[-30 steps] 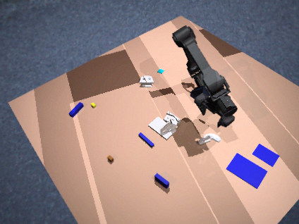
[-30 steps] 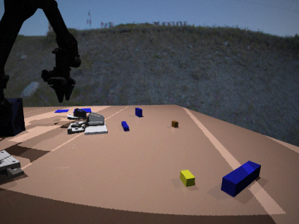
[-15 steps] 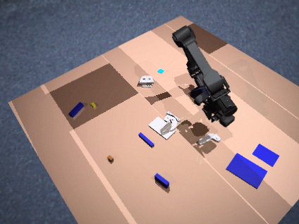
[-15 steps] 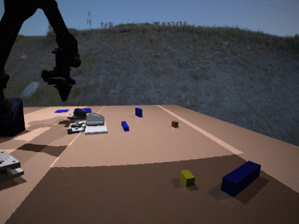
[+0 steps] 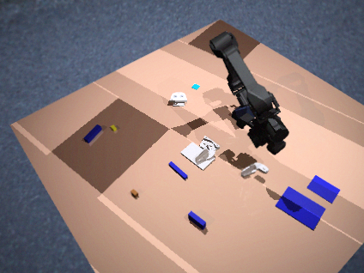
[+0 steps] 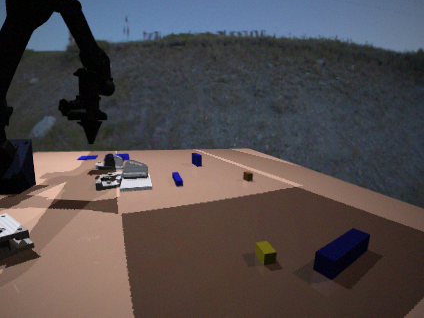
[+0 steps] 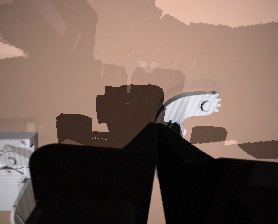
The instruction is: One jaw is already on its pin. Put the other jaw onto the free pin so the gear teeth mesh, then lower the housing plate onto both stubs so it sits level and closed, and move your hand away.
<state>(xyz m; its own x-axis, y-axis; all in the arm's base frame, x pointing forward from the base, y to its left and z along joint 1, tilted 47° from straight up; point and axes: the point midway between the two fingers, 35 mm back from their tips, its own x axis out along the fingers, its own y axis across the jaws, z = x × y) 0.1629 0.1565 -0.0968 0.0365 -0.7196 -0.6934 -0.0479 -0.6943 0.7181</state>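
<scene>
My gripper is shut with nothing between its fingers, pointing down well above the table. The loose white jaw lies on the table below it; in the wrist view its toothed, round-holed end shows just right of the fingertips and the fingers hide its other end. The white base stands apart from it, with the other jaw on it. The free pin cannot be made out clearly. The white housing plate is away from the base, towards the arm's side.
A blue bar lies near the base. Further out are a blue block, a brown cube, a yellow block and another blue block. Two flat blue patches lie beyond the loose jaw.
</scene>
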